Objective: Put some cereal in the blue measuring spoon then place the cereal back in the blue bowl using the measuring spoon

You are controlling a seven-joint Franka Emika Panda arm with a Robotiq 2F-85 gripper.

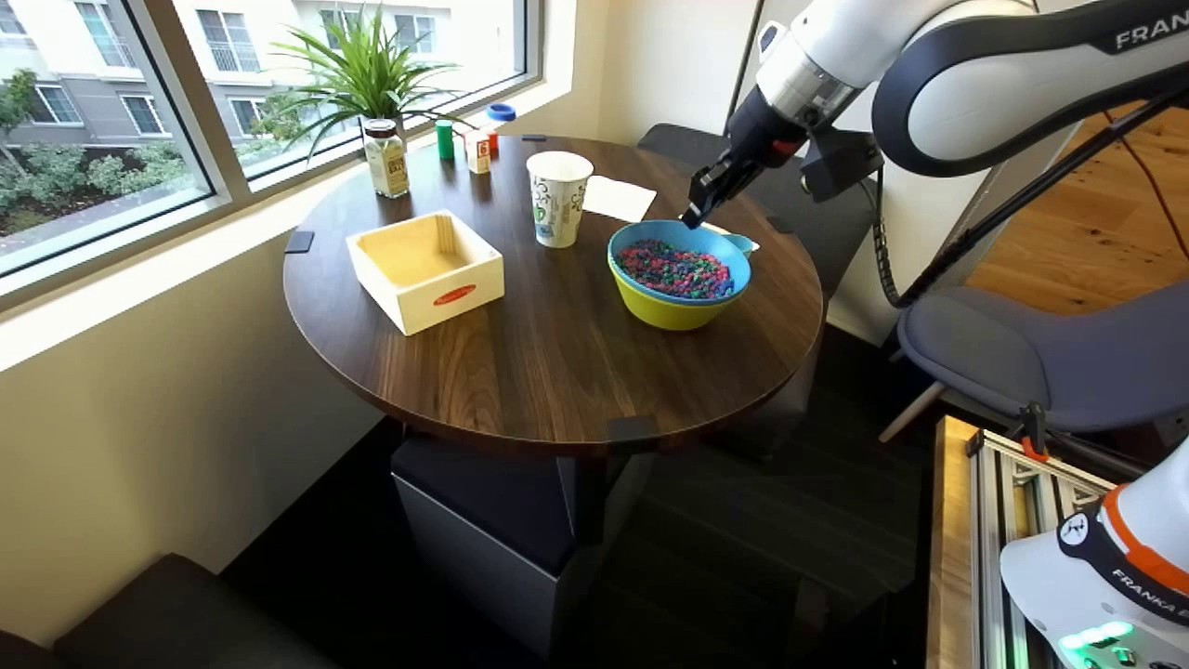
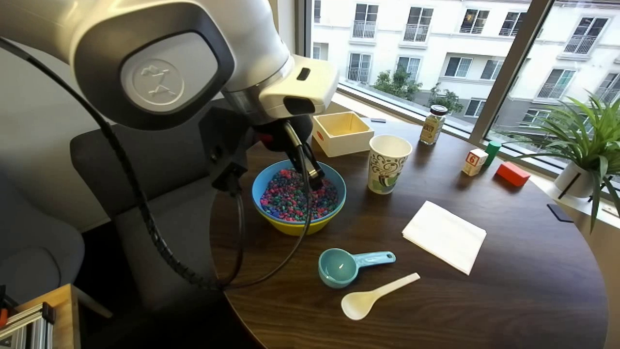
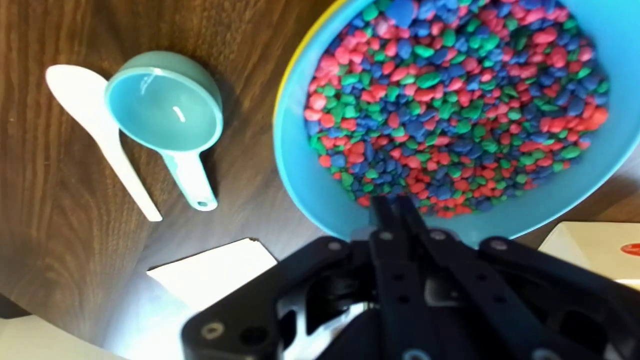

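Observation:
The blue bowl sits inside a yellow-green bowl in both exterior views (image 1: 671,316) (image 2: 286,228) and shows its blue inside in the wrist view (image 3: 294,150). It holds the multicoloured cereal (image 1: 673,269) (image 2: 286,196) (image 3: 450,100). The blue measuring spoon (image 2: 339,267) lies empty on the table beside the bowl; it also shows in the wrist view (image 3: 162,112), and in an exterior view the bowl partly hides it (image 1: 740,243). My gripper (image 1: 692,219) (image 2: 316,180) (image 3: 394,204) is over the bowl's edge, fingertips nearly together, holding nothing.
A white spoon (image 2: 358,304) (image 3: 100,112) lies beside the measuring spoon. A white napkin (image 2: 443,237), a paper cup (image 1: 555,200), a square wooden tray (image 1: 455,293), a jar (image 1: 385,158) and small blocks (image 2: 474,161) stand around the table. A plant (image 2: 588,150) is by the window.

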